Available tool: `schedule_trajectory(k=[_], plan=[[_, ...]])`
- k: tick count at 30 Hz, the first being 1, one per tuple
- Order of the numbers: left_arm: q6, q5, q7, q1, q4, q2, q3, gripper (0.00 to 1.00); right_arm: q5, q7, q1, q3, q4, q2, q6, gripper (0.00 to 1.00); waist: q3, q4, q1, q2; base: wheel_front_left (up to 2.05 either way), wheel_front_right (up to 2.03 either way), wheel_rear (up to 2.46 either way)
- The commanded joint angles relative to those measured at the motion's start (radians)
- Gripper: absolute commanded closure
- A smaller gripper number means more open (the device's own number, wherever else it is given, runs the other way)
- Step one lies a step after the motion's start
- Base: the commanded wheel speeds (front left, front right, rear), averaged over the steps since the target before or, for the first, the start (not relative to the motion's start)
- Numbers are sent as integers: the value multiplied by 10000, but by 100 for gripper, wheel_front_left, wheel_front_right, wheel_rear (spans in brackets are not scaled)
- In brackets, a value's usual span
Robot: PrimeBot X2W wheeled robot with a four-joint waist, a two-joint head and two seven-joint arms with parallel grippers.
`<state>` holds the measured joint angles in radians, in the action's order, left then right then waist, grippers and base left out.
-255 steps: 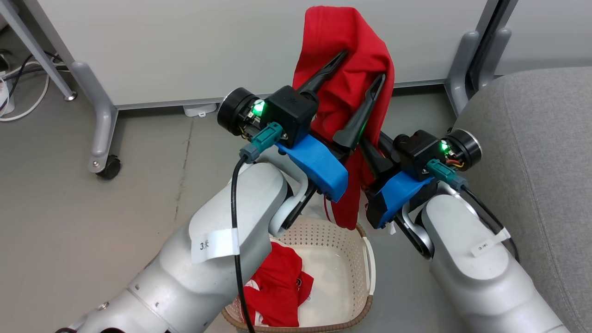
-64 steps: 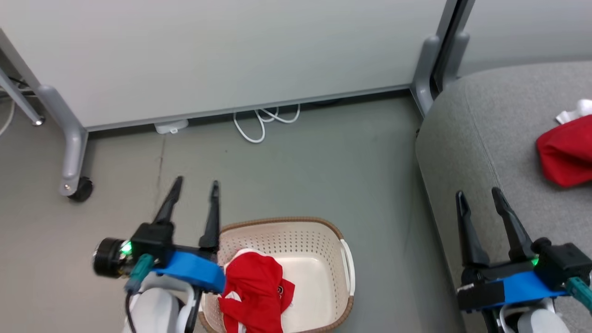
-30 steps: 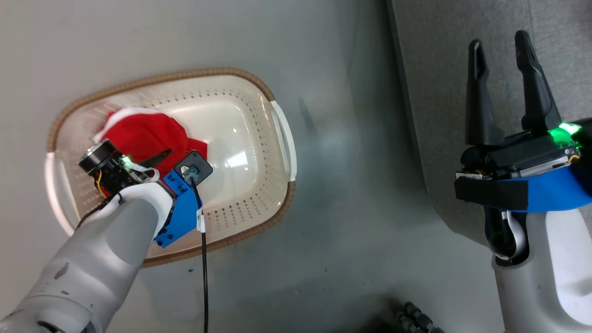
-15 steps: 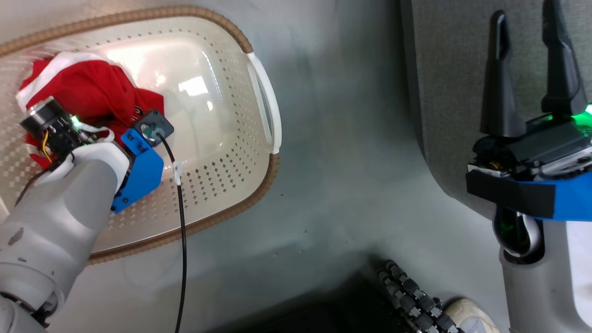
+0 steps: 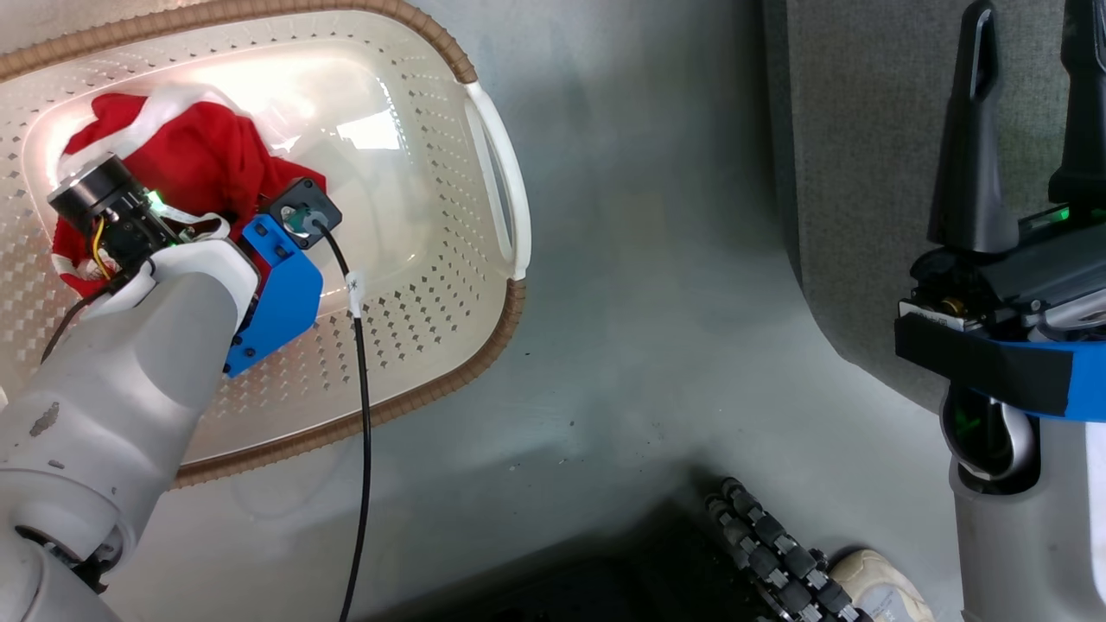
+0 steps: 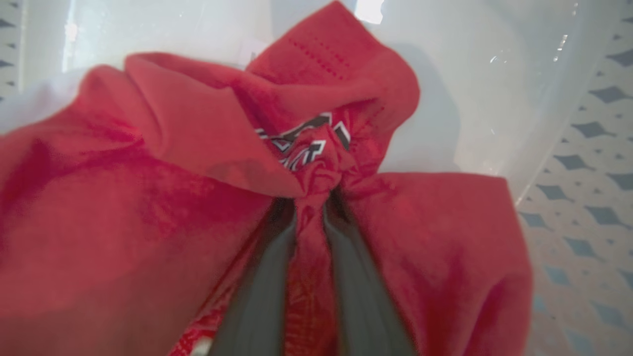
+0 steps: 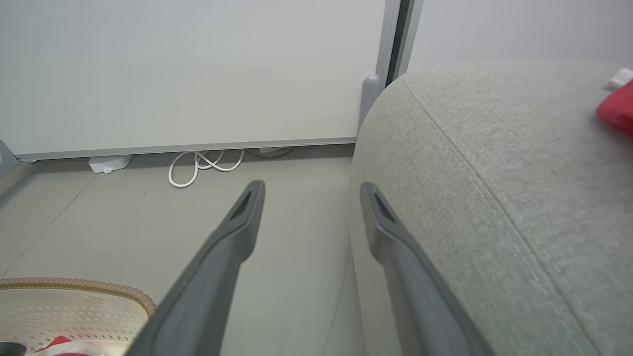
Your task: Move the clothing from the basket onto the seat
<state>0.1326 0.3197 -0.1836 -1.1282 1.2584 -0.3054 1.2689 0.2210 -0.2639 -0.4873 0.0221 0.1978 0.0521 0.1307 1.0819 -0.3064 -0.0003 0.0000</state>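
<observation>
Roughly halfway, by the look of it.

Through the left wrist view: left gripper [image 6: 311,202] drawn almost closed on a bunched fold of the red garment [image 6: 148,207], soft, matte and creased, with a black-and-white print gathered right at the fingertips. Beyond and beside the tips, the glossy cream floor of the basket [image 6: 494,74] and a wall pierced with diamond holes.

In the head view: same garment heaped around that gripper, white trim along its far edge, inside the oval basket with its brown braided rim. Not yet lifted clear. Well off to the other side, right gripper [image 5: 1032,34] spread wide, holding nothing, fingers against the grey woven seat [image 5: 864,173].

Through the right wrist view: rounded, stitched seat corner just beside the open fingers. Far past them, a second garment [image 7: 618,111] lying on the cushion.

Left to do, probably: lift, carry, drop onto the seat.
</observation>
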Motion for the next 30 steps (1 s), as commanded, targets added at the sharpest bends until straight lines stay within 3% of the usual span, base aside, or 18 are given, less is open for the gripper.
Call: schedule_trajectory(k=[1,13,30], plan=[[-42,71,-142,200,229,-127,54,100,-79,-9,-169,-44,-9,-30,1,0,-43,38,3,0,0,0,0],[-36,691,1210,185,-8,500,-61,100,-189,-9,-146,-143,-406,-27,1,0,-1005,587,3,0,0,0,0],[-36,2264,4004,608,-393,1782,-775,100,-679,-8,926,-504,-1395,229,1,0,-4561,2118,3,0,0,0,0]])
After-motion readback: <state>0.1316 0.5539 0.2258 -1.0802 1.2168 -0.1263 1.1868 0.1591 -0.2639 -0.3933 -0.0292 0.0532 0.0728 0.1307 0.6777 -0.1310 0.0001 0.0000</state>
